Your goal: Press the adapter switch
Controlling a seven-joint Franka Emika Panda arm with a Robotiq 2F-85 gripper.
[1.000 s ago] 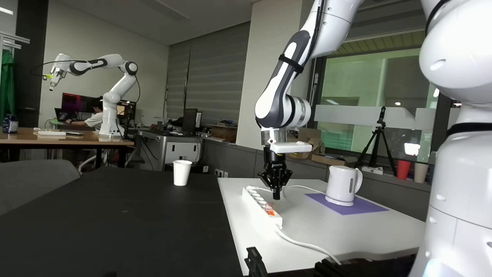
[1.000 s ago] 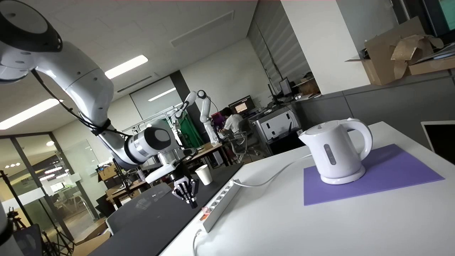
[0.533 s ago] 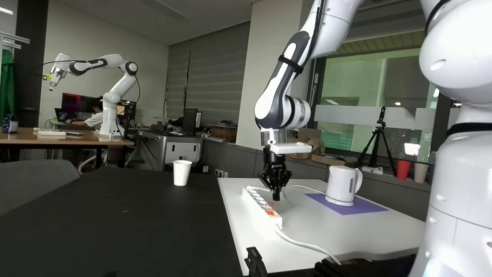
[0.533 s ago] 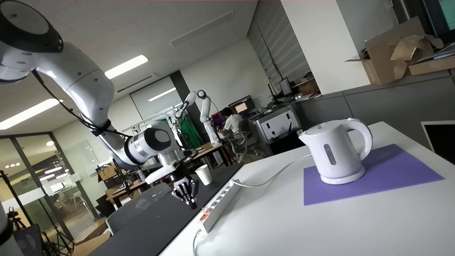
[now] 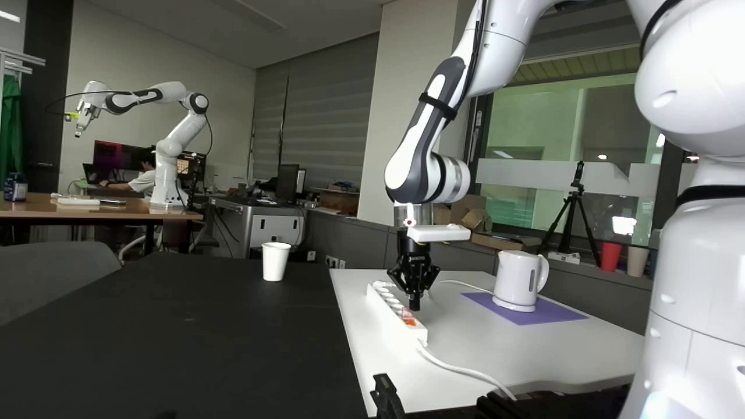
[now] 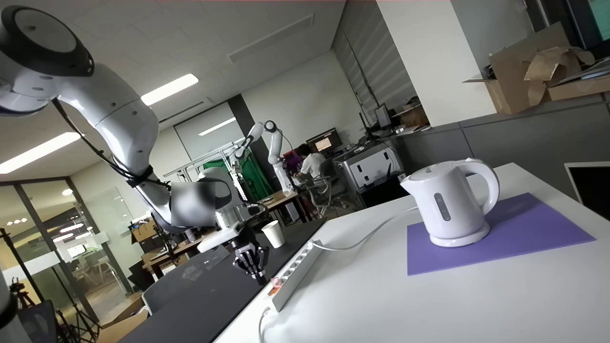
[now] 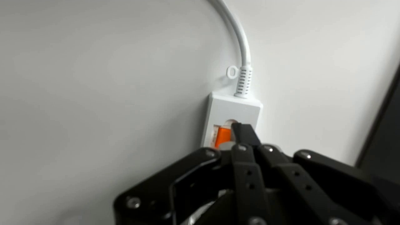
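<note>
Power strip (image 6: 299, 277), long and white, lies on the white counter (image 5: 512, 349) with its rocker switch (image 7: 223, 136) at the near end, and the pincer (image 5: 414, 304) hangs point-down just by that end, pressed together, its two fingertips (image 7: 245, 134) making one narrow black point. The wrist view gives me the switch properly: a bright orange button in its recess, the side toward the black counter (image 7: 389, 134) tucked behind the fingertips. Both exterior views put the two near each other; whether they touch I cannot tell.

Only the wrist view picks out the ribbed collar (image 7: 243, 82) where the power cord (image 7: 239, 34) enters the strip, with a small loop (image 7: 228, 72) beside it, while the pincer's own bulk blocks the rest. For that I look to both exterior views: a row of sockets (image 6: 293, 267) runs toward the far end, and another white cable (image 6: 367, 237) leads from there toward an electric kettle (image 6: 448, 202). The kettle stands upright on a purple sheet (image 6: 538, 228), right of the strip. Farther off to the left, a white paper cup (image 5: 275, 262) stands on the black counter.

In an exterior view I also catch a red cup (image 5: 610, 257) just beside a tripod (image 5: 568, 216), far right. In an exterior view a blurred square covers part of the robot arm (image 6: 131, 138), and a dark panel (image 6: 594, 188) in a white frame shows at the right edge.
</note>
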